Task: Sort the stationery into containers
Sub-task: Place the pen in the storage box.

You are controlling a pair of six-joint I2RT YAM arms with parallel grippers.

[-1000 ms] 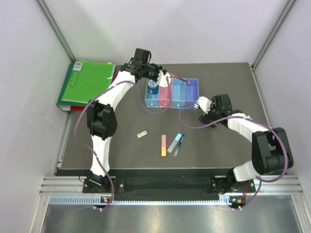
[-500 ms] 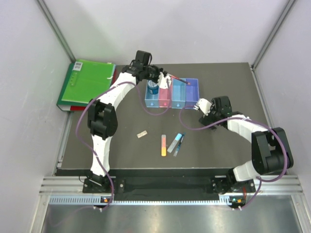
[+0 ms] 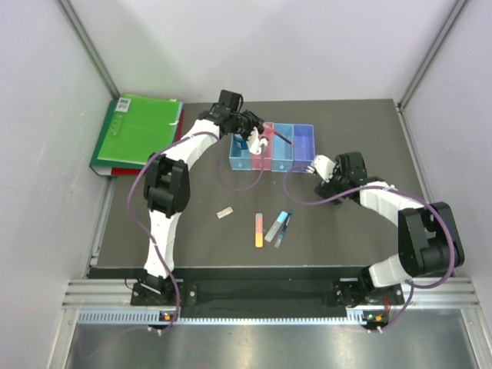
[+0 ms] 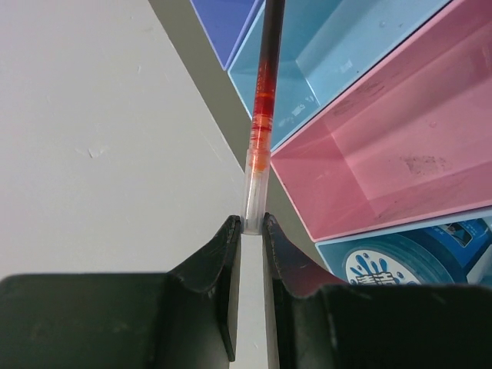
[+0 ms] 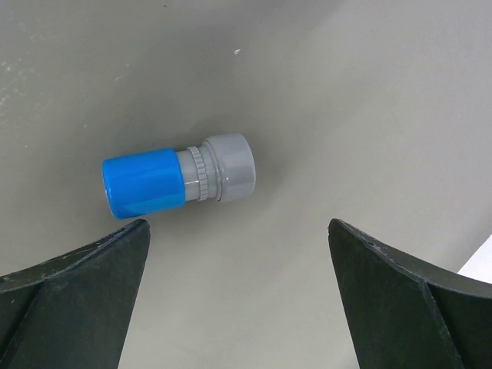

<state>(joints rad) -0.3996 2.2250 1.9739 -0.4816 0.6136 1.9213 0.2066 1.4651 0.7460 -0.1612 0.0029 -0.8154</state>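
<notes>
Pincer (image 4: 247,223) (left arm outstretched) nips red pen (image 4: 261,115) over bins (image 4: 400,138).

A row of bins (image 3: 284,151) sits on the tabletop (image 3: 361,138). The tape roll (image 4: 400,265) lies in the bin at the row's left end. The left claw (image 4: 247,224) is over the row near that end and pinches a pen (image 4: 261,115), which sticks out above the middle bins. A folder (image 3: 134,132) lies well to the left of the row. Just off the row's right end, a small capped piece (image 5: 178,175) lies under the right claw (image 5: 238,227), whose fingers are wide apart. In front of the row, well apart from it, lie a flat stick (image 3: 259,229), a second flat stick (image 3: 275,225) and a second pen (image 3: 284,228). A little block (image 3: 224,212) lies in front of the row's left end.
</notes>
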